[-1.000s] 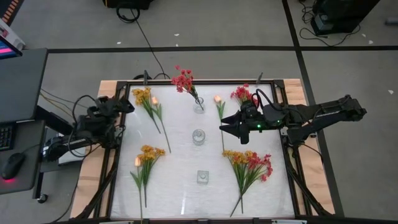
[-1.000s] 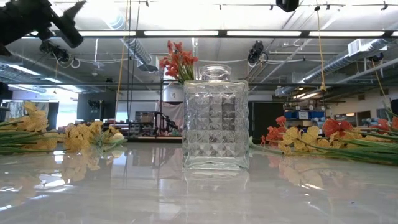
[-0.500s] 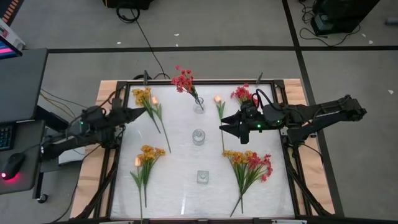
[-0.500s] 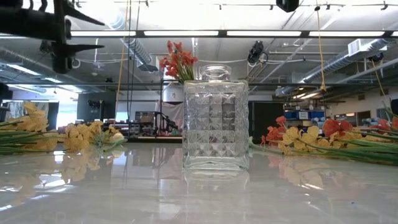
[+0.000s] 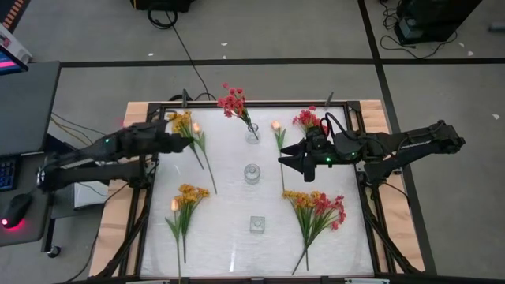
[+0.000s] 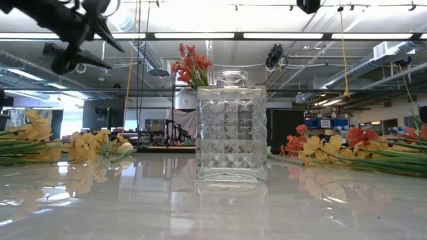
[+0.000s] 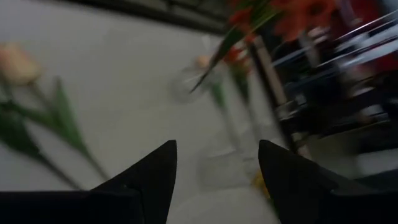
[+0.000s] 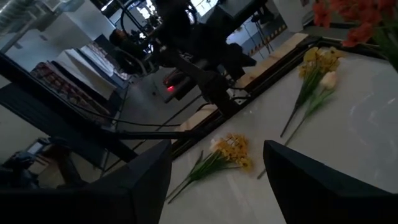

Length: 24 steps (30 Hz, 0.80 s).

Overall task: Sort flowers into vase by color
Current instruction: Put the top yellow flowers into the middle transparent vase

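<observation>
Three glass vases stand in a row down the table's middle: the far one (image 5: 252, 132) has red flowers (image 5: 232, 101) in it, then a middle vase (image 5: 252, 173) and a near vase (image 5: 257, 225). Loose flowers lie flat on the table: a yellow bunch (image 5: 183, 125) far left, another (image 5: 188, 197) near left, a peach bud (image 5: 277, 126), a red bunch (image 5: 308, 118), and a red-yellow bunch (image 5: 317, 209). My left gripper (image 5: 180, 140) is open in the air beside the far-left yellow bunch. My right gripper (image 5: 286, 160) hangs open above the peach bud's stem.
A dark metal frame (image 5: 260, 103) runs round the white tabletop, with wooden edges (image 5: 134, 114) outside it. Cables trail at the left. The near vase (image 6: 231, 127) fills the middle of the low view. There is bare tabletop between the vases and the flower bunches.
My left arm has unfolded from the table's left edge and reached toward the right, to the far-left yellow bunch. Its gripper has tipped from pointing up to slanting forward and down. It stays open. The right arm has kept still.
</observation>
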{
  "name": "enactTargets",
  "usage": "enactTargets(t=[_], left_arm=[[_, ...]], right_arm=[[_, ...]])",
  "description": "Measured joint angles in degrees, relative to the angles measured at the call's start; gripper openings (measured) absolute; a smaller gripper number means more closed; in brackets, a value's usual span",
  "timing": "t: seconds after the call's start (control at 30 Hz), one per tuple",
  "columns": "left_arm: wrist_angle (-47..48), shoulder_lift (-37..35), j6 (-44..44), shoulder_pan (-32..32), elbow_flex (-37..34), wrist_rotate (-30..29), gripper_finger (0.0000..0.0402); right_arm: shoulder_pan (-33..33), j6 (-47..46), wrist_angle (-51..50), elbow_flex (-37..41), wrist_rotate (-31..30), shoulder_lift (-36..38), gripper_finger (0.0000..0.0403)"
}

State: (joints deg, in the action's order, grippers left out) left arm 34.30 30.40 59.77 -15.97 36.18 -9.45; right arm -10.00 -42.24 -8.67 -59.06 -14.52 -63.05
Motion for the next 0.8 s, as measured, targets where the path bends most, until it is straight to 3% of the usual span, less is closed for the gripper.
enactTargets(t=[0.4, 0.8], left_arm=[[6.76, 14.19, 6.87, -1.29, 2.91, -2.51, 0.0231], [10.85, 19.45, 8.46, -13.69, 2.89, -2.78, 0.0231]], right_arm=[[0.0, 0.42, -0.04, 0.01, 0.05, 0.0, 0.0261], [0.0, 3.38, -0.02, 0.01, 0.67, 0.0, 0.0261]])
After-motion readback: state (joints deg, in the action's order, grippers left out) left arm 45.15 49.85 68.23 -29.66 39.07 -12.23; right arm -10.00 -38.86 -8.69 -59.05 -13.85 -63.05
